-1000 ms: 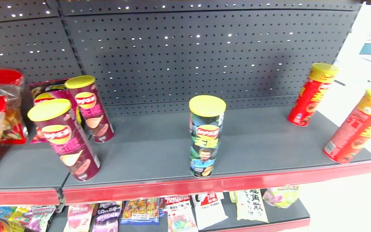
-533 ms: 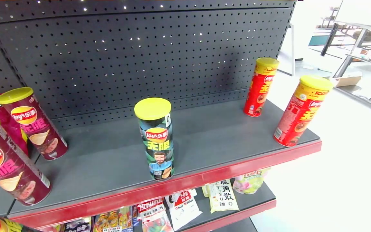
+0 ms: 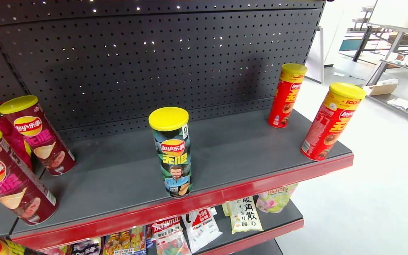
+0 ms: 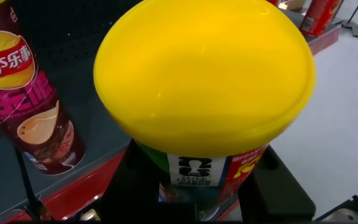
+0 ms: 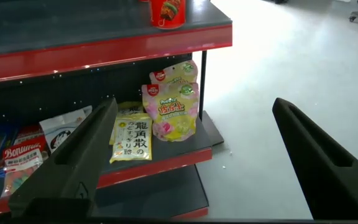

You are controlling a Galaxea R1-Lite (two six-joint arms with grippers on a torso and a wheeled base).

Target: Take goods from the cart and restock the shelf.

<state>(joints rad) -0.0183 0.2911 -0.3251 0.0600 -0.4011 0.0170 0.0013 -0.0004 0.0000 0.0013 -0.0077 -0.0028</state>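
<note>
Got a can (image 4: 204, 74) clamped high on its body in the left claw (image 4: 205, 190), lid up, so probably meant to go down standing; hanging just off the shelf (image 3: 243, 152) front beside the maroon cans (image 3: 37, 134). Looks sorted by flavour: maroon at the left, one green can (image 3: 172, 156) at the front edge mid-shelf, red cans (image 3: 331, 120) at the right end; guessing a gap near the green one. As for the right claw (image 5: 196, 104): spread wide, holding nothing, parked low facing bags (image 5: 169, 109) on the lower shelf (image 5: 160, 167); out of the way, presumably.
</note>
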